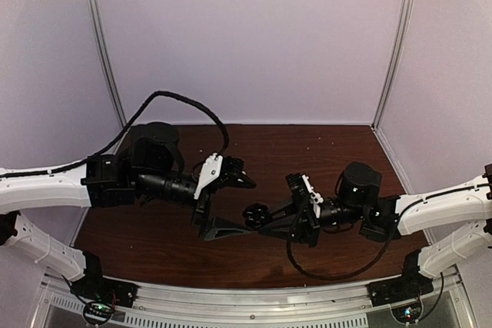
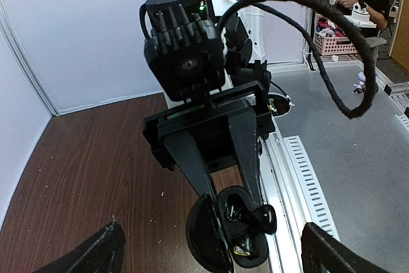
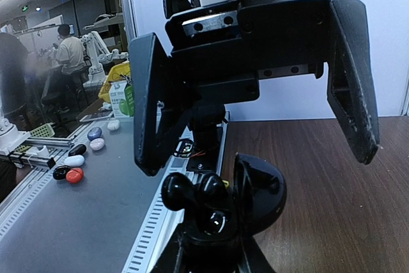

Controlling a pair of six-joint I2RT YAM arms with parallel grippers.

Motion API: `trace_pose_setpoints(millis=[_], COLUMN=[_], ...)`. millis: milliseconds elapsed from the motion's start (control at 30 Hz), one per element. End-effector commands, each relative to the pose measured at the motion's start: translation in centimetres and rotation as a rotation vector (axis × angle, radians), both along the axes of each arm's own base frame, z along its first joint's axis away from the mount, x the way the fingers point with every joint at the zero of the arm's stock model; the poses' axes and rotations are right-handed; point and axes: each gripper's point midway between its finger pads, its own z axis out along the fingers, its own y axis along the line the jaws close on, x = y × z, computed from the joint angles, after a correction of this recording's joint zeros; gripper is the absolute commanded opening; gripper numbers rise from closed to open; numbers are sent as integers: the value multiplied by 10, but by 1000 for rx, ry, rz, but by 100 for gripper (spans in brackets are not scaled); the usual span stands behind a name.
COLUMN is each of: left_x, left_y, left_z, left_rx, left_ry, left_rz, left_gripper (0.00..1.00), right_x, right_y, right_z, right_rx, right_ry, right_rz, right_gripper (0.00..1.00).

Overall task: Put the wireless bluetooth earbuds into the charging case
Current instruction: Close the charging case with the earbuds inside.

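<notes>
The right gripper [image 2: 233,218] was clamped on the open black charging case [image 3: 259,190], holding it above the dark wooden bench [image 1: 338,159]. Black earbuds [image 3: 180,190] sat in its wells, though we could not count them. The left gripper [image 1: 246,205] faced the case, spread wide, gripping nothing.
</notes>
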Motion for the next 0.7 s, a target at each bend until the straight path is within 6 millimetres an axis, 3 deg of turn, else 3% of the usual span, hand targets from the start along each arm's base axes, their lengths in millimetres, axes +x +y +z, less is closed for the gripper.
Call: trace_pose_setpoints(millis=[0,667], left_x=[3,21], left_y=[-8,-15], left_z=[13,13], left_rx=[-33,-44], left_ry=[-34,-54], left_rz=[-7,90], left_gripper=[98,94], right_x=[0,-4], right_y=[3,6], right_z=[10,7], right_rx=[18,-3], right_ry=[-7,-19], right_rz=[18,31], right_gripper=[0,0])
